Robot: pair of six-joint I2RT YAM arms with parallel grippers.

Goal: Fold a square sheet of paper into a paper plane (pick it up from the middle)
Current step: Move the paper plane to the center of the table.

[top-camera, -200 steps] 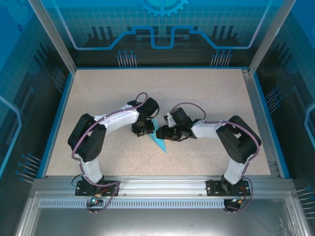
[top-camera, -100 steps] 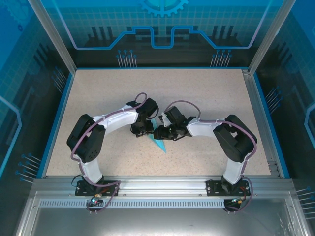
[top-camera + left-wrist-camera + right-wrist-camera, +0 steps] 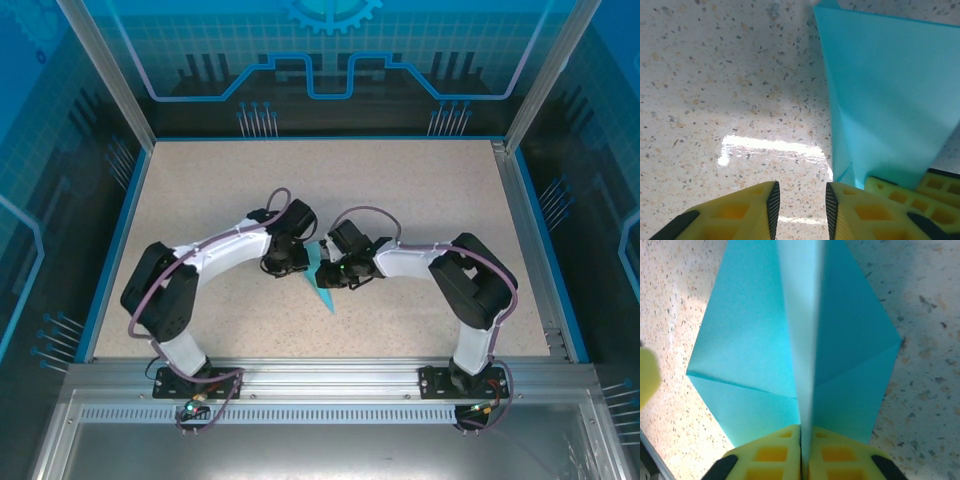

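The paper plane [image 3: 324,284] is a folded cyan dart lying on the speckled table between both arms, its tip pointing toward the near edge. In the right wrist view its wings [image 3: 750,340] spread to both sides of a raised centre ridge. My right gripper [image 3: 805,440] is shut on that ridge, which is pinched between the yellow fingers. From above, the right gripper [image 3: 328,272] sits on the plane's right side. My left gripper [image 3: 800,200] is open over bare table just left of the paper [image 3: 880,90], with nothing between its fingers. From above, the left gripper [image 3: 283,262] is beside the plane.
The speckled tabletop [image 3: 220,190] is ringed by a blue rim and an aluminium frame [image 3: 320,375] along the near edge. Both arm bases stand at that near edge. The right gripper's yellow fingers [image 3: 925,187] poke into the left wrist view beside the paper.
The right gripper's jaws closed on the centre ridge. The left arm drew back a little, its gripper staying open beside the paper.
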